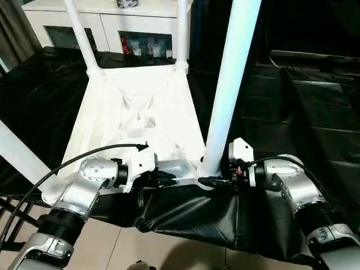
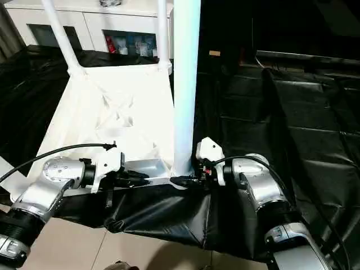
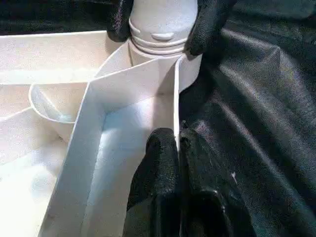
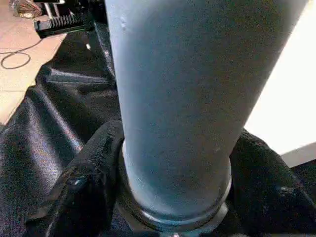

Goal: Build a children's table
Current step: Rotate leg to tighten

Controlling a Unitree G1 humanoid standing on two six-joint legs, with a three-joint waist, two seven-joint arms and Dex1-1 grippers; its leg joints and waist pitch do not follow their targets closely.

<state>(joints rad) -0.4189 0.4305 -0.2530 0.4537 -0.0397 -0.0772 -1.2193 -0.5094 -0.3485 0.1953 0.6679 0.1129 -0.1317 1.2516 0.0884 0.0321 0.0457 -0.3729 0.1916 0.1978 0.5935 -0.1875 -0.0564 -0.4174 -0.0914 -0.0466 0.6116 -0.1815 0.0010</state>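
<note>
The white tabletop (image 1: 140, 107) lies upside down, ribbed underside up, on a black-covered surface. Two legs (image 1: 81, 36) stand in its far corner sockets, and another leg (image 1: 19, 154) slants off the near left corner. A fourth leg (image 1: 230, 79) stands upright in the near right socket. My right gripper (image 1: 216, 181) is closed around this leg's base, one finger (image 4: 84, 187) on each side of the collar. My left gripper (image 3: 177, 143) pinches the thin rim wall (image 3: 176, 98) of the tabletop just beside that socket.
A white cabinet (image 1: 112, 22) stands behind the tabletop. Black cloth (image 1: 185, 216) hangs over the near edge, above the tiled floor (image 1: 112, 247). More black-covered surface (image 1: 315, 112) stretches to the right. A black cable (image 1: 67, 163) loops over my left forearm.
</note>
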